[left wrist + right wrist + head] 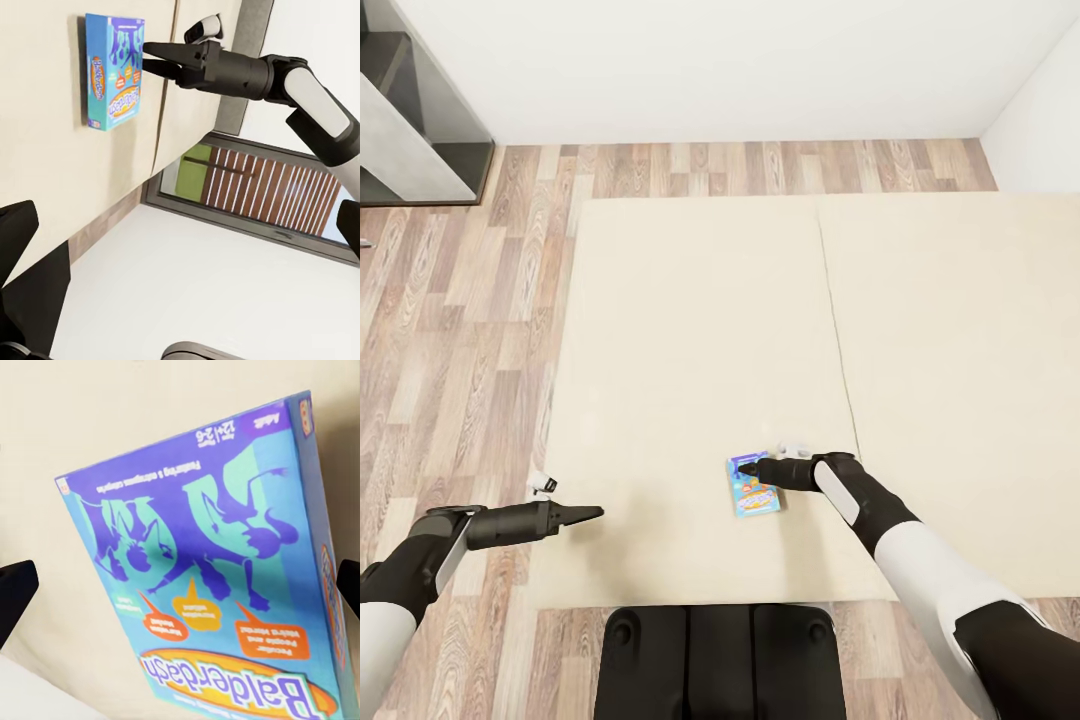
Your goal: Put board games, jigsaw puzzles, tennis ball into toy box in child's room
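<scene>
Brown wood planks of the floor [470,330] ran along the left of the bed [690,330], and a dark shelving unit [415,120] stood against the white wall [740,60] beyond the bed's far left corner. The left gripper [592,514] hovered just over the bed's near left edge, pointing across the cream top toward the game; its fingers came to a single narrow tip in the head view, but stood spread wide apart, with nothing between them.

Farther right, on the bed's near part and a little left of the seam [838,340] that split the top into two halves, lay the blue board game [754,485], flat and with its printed lid up. The left wrist view showed the same box [114,71] resting on the cream surface, a purple figure and orange lettering on its lid. The right wrist view looked close onto it [217,585], with a dark fingertip at either edge of that picture, so the fingers stood spread apart.

The right gripper [745,467] reached in from the bed's near right side, its tip at the box's far end; whether it touched the lid I could not tell. In the left wrist view the right gripper [150,58] sat just beside the box's edge, its two fingers a little apart and clamping nothing.

At the bed's near edge, the robot's dark base [720,660] showed.
</scene>
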You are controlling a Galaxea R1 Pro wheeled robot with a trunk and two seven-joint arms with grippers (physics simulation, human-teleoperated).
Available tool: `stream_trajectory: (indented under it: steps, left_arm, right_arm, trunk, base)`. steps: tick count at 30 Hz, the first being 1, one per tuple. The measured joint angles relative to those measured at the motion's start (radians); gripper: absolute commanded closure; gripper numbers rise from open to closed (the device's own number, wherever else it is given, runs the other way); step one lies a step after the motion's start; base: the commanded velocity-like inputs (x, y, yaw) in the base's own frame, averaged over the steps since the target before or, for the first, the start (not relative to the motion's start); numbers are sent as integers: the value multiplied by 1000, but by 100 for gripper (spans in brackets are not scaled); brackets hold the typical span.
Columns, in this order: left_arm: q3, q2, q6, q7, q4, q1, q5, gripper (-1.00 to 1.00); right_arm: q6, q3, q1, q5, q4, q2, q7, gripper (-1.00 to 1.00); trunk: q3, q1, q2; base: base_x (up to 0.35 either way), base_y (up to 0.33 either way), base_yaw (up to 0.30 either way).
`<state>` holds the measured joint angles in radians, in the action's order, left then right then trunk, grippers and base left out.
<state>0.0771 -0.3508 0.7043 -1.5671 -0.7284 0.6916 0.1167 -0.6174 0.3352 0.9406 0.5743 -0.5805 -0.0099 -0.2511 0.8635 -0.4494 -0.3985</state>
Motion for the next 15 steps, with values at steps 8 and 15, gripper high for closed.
stream_trajectory:
  steps: [8, 15]
  left_arm:
    - [0, 0, 0, 0, 0, 0, 0, -100]
    - [0, 0, 0, 0, 0, 0, 0, -100]
  right_arm:
    - [0, 0, 0, 0, 0, 0, 1, -100]
    - [0, 0, 0, 1, 0, 0, 2, -100]
  trunk:
    - [0, 0, 0]
    - [0, 0, 0]
  base:
    - [0, 62, 0]
    - [0, 18, 0]
